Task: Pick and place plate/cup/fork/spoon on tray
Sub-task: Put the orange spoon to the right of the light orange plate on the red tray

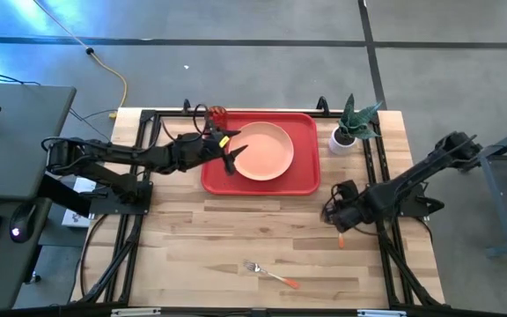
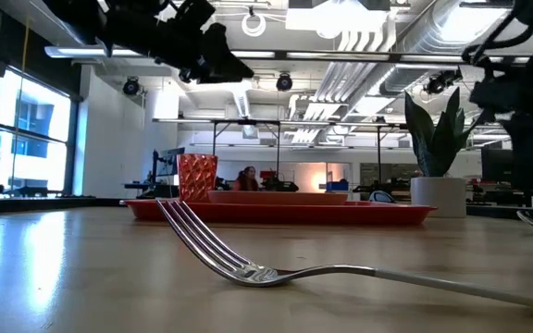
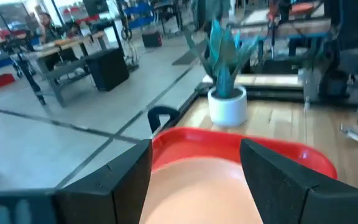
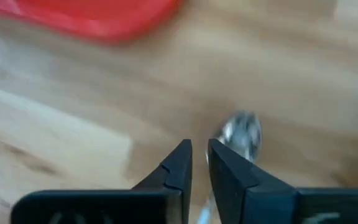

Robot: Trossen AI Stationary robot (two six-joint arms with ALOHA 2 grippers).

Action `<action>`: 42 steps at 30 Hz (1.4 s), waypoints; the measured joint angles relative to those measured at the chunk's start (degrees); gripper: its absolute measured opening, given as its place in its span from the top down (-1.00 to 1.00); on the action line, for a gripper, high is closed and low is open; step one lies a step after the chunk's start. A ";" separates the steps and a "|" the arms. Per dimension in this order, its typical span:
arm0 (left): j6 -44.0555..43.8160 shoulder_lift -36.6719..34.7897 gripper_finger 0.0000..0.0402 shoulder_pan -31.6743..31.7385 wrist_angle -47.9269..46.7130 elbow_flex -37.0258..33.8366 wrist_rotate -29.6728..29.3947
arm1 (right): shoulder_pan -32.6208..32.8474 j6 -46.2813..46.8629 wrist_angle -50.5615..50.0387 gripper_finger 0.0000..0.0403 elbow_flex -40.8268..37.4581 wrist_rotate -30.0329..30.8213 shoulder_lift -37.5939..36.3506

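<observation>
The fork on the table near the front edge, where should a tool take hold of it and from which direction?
Probably the orange handle: the fork lies flat and alone on the bare wood, tines toward the left arm's side, handle angled toward the front edge. Come straight down from above, with the fingers closing across the slim handle. The right tool is nearer.
</observation>
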 joint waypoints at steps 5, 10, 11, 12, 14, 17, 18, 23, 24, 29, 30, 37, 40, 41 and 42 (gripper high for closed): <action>1.30 0.04 -0.15 1.78 -1.51 -0.02 -0.06 | 1.43 4.17 -0.02 0.57 0.00 -8.76 7.53; -3.25 0.04 -0.15 3.02 -1.32 -0.02 -0.05 | 2.05 6.15 1.20 0.38 0.15 -10.70 10.65; -3.38 0.04 -0.15 3.11 -1.41 -0.01 -0.06 | 2.05 5.71 1.89 0.36 0.15 -10.94 10.85; -3.34 0.03 -0.15 3.21 -1.53 -0.01 -0.05 | 2.09 5.52 2.58 0.35 0.17 -11.08 10.83; -3.35 0.04 -0.15 3.19 -1.75 -0.01 -0.04 | 2.08 5.37 3.23 0.34 0.17 -11.47 10.70; -3.36 0.02 -0.15 3.05 -1.73 -0.02 -0.03 | 2.07 5.30 3.98 0.34 0.15 -12.04 10.21; -3.36 0.02 -0.15 3.05 -1.73 0.00 -0.02 | 2.07 5.27 4.04 0.34 0.27 -12.50 10.02; -2.59 0.02 -0.15 3.05 -1.61 -0.02 -0.02 | 2.07 4.45 2.84 0.34 3.02 -12.52 9.89; -2.46 0.02 -0.15 3.05 -1.58 0.00 -0.02 | 2.09 4.25 3.46 0.34 3.12 -12.33 9.95; -0.31 0.00 -0.15 3.25 -2.62 0.00 -0.03 | 2.09 6.51 5.35 0.34 3.10 -16.70 12.32; 0.57 0.00 -0.15 3.25 -3.13 0.00 -0.10 | 2.09 6.97 5.33 0.34 3.08 -18.09 13.12; 2.76 0.00 -0.15 3.25 -4.33 0.00 -1.59 | 1.97 8.91 7.78 0.50 3.34 -21.00 16.77; 3.75 0.00 -0.15 3.25 -4.47 0.00 -1.62 | 1.35 9.49 8.14 0.72 3.76 -20.66 16.93; 4.20 0.00 -0.15 3.25 -4.59 0.00 -1.64 | 0.99 9.51 8.01 0.81 4.16 -20.45 16.95; 4.56 0.00 -0.15 3.25 -4.83 0.00 -1.64 | 0.46 9.19 7.84 0.90 4.55 -20.46 17.01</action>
